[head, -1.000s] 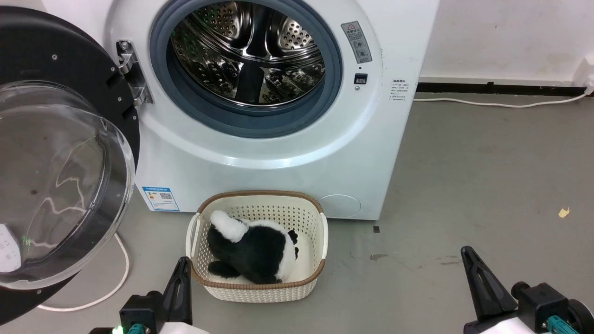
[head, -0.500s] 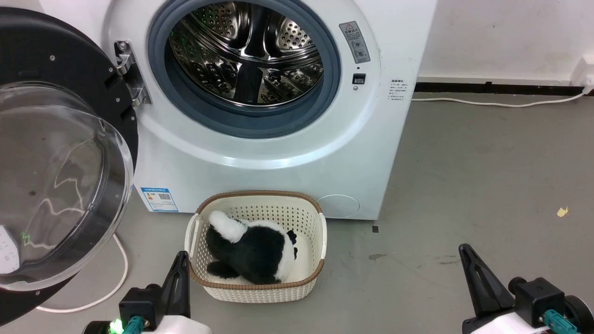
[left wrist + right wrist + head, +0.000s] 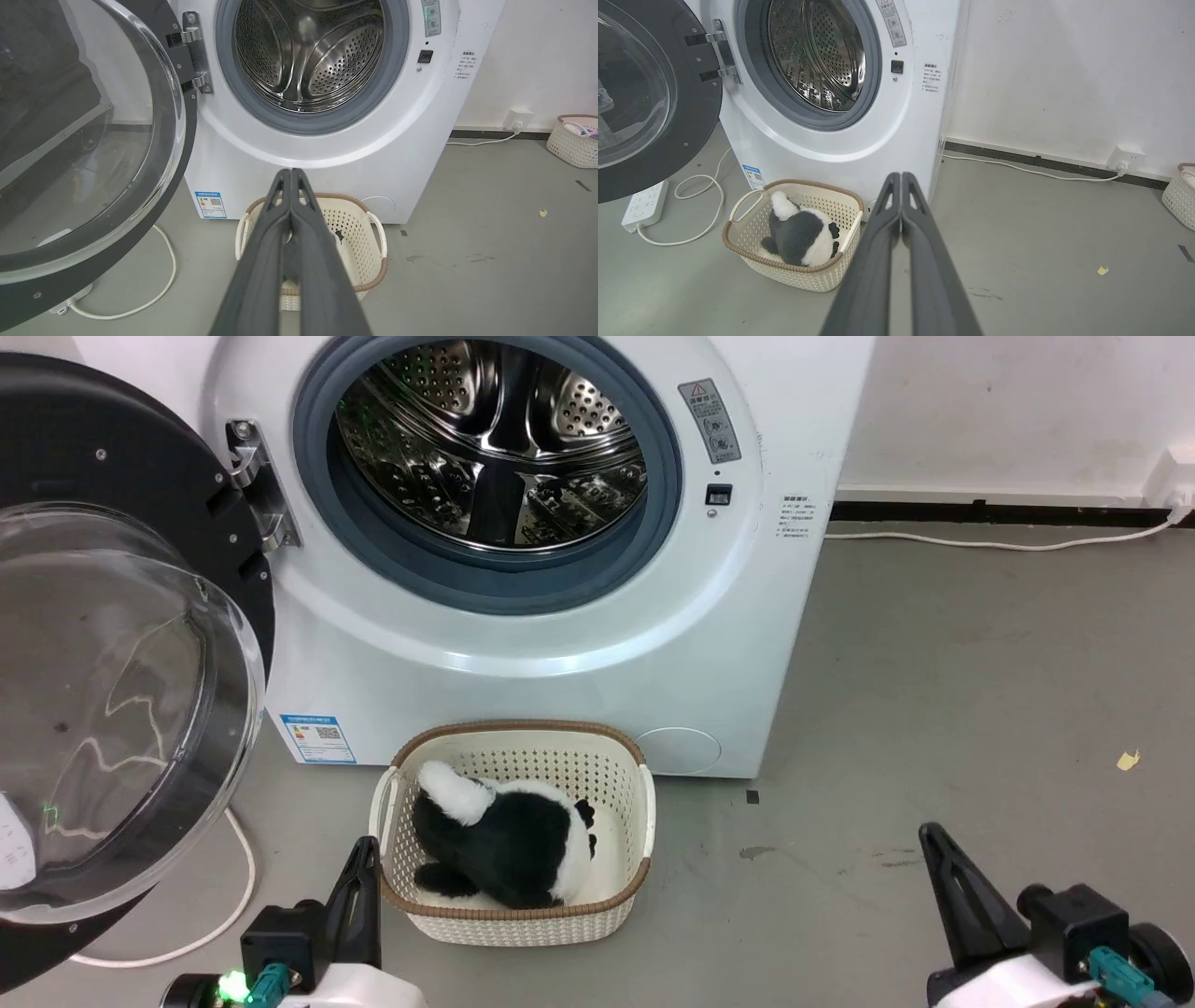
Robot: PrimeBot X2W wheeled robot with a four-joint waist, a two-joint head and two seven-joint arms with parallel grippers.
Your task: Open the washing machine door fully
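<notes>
From my station I see the washing machine point(image 3: 523, 681) standing at the far side of the floor point(image 3: 934, 691), its white front facing me and its steel drum point(image 3: 495, 439) exposed inside the grey gasket point(image 3: 523, 583). The washing machine door point(image 3: 112, 691) hangs on the metal hinge point(image 3: 261, 485) at the left edge of the opening. It is swung wide out to the left, with its black inner ring and bulging glass bowl turned towards me and well clear of the drum mouth. My left end effector point(image 3: 290, 173) is closed, its two dark fingers pressed together along their length with nothing between them. In the head view it sits low at the near left, just beside the near-left corner of the cream basket point(image 3: 513, 919) and apart from the door. My right end effector point(image 3: 900, 176) is likewise closed and empty. It is low at the near right over bare floor, well apart from both the machine and the basket. The basket stands on the floor just in front of the washer, below the opening, with a black-and-white plush toy point(image 3: 504, 845) lying in it. A blue label point(image 3: 317, 737) sits low on the washer's front at the left. A white cable point(image 3: 224, 905) loops across the floor beneath the door to a power strip point(image 3: 644, 205).
</notes>
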